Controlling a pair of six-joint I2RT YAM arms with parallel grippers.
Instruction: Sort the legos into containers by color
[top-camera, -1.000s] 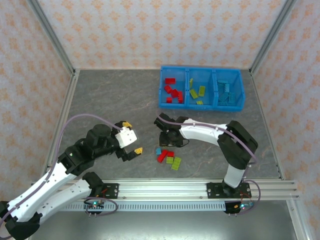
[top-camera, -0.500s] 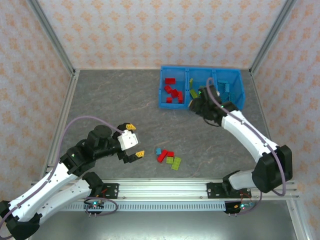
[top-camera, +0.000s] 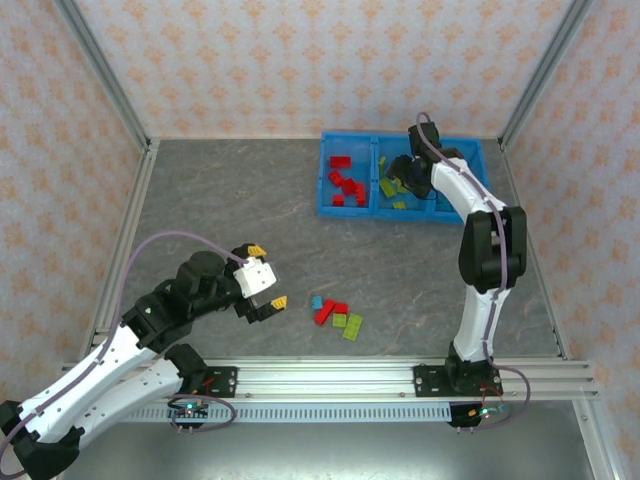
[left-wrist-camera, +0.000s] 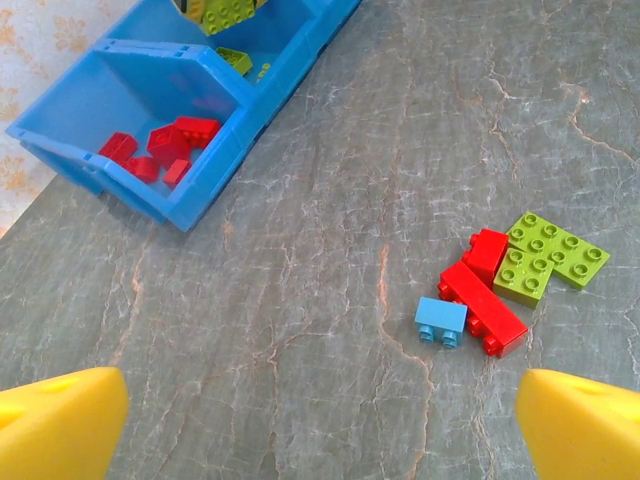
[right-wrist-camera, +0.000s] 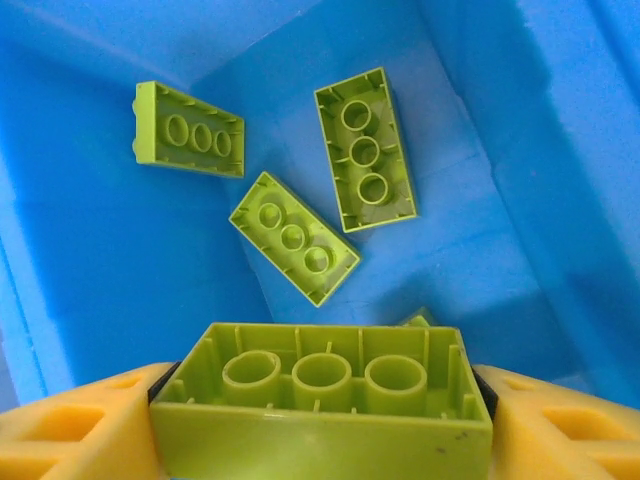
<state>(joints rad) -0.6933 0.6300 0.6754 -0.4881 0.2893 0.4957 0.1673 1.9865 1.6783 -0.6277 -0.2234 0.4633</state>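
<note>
- Green brick (right-wrist-camera: 320, 385) is clamped between the right gripper (right-wrist-camera: 320, 430) fingers, hollow underside toward the camera, three tubes showing.
- Change: a second ago the right arm was low at the loose pile (top-camera: 335, 312) near the front; now it is stretched out over the blue bin (top-camera: 400, 213), above the middle compartment (right-wrist-camera: 470, 230).
- Meaning: pick is done and the carry is nearly done, release is probably next. The colour matches, since three green bricks (right-wrist-camera: 293, 238) already lie there, undersides up.
- How far the held brick sits above the compartment floor is hard to tell; it looks clear of the bricks below.
- Left gripper (left-wrist-camera: 320, 425) has barely moved; its yellow fingers are spread wide with nothing between them, over bare table short of the pile.
- Left on the table: one small blue brick (left-wrist-camera: 441, 321), red bricks (left-wrist-camera: 483, 310) and green plates (left-wrist-camera: 545, 258), touching in a cluster.
- Red bricks (top-camera: 345, 182) are in the bin's left compartment.
</note>
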